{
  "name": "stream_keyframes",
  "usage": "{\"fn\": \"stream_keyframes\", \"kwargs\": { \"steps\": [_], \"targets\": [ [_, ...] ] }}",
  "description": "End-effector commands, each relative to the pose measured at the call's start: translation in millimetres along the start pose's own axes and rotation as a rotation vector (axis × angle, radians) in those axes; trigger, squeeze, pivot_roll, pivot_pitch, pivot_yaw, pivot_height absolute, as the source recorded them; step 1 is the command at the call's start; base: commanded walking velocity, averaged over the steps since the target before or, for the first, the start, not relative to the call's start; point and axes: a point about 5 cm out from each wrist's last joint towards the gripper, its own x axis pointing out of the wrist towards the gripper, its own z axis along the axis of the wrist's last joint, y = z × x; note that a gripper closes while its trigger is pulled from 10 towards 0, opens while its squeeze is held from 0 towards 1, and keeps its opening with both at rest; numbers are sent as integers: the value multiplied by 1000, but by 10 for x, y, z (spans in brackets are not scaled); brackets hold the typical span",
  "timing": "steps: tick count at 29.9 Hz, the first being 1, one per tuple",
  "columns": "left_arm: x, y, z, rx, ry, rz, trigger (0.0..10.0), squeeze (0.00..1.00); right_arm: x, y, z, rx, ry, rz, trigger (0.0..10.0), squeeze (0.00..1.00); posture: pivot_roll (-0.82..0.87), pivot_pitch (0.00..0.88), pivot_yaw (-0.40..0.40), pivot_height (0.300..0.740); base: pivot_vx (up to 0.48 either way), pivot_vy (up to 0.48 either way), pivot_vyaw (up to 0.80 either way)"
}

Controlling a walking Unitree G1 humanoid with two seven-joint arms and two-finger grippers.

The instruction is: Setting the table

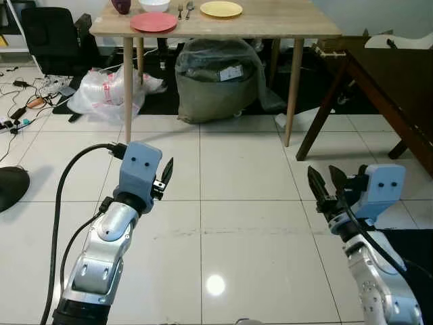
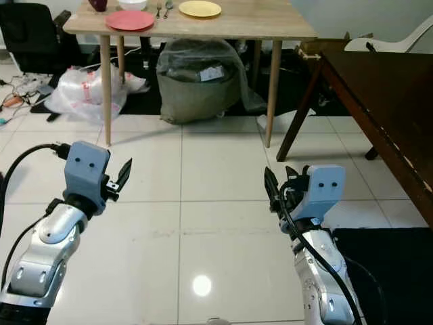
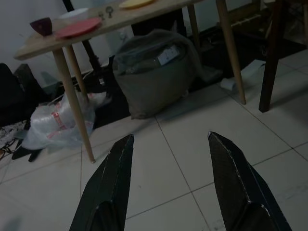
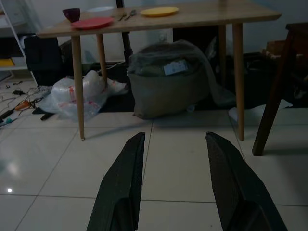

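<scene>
Tableware is sitting on the light wooden table (image 1: 270, 27) at the far side of the tiled floor (image 1: 230, 203): a red plate (image 1: 153, 22), a yellow plate (image 1: 221, 9), a white bowl (image 1: 154, 5), a dark purple cup (image 1: 121, 6), and a fork and spoon (image 1: 185, 9) lying between the plates. Under the table a bulky plastic-wrapped sack (image 1: 216, 78) is resting, with a clear plastic bag (image 1: 108, 91) beside it. Both arms are reaching forward over the floor, well short of the table. The left gripper (image 3: 168, 173) is holding its fingers apart (empty), and the right gripper (image 4: 174, 178) is doing likewise. A dark wooden table (image 1: 399, 81) is standing on the right.
</scene>
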Motion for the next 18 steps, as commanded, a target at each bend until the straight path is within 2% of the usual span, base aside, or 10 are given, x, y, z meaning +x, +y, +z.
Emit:
{"fn": "stream_keyframes", "kwargs": {
  "steps": [1,5,18],
  "targets": [
    [-3,-12,-60,0,35,-7,10000,0,5,-7,4,-14,-2,-3,10000,0,-167,11,60,740,0,0,0],
    [-3,-20,-60,-1,36,-13,10000,0,6,-5,-4,-11,4,-1,10000,0,-168,8,61,740,0,0,-130],
    [-11,-52,-37,-13,23,-35,10000,0,12,-3,-17,18,6,-8,10000,0,-163,9,65,740,0,0,-788]
  ]
}}
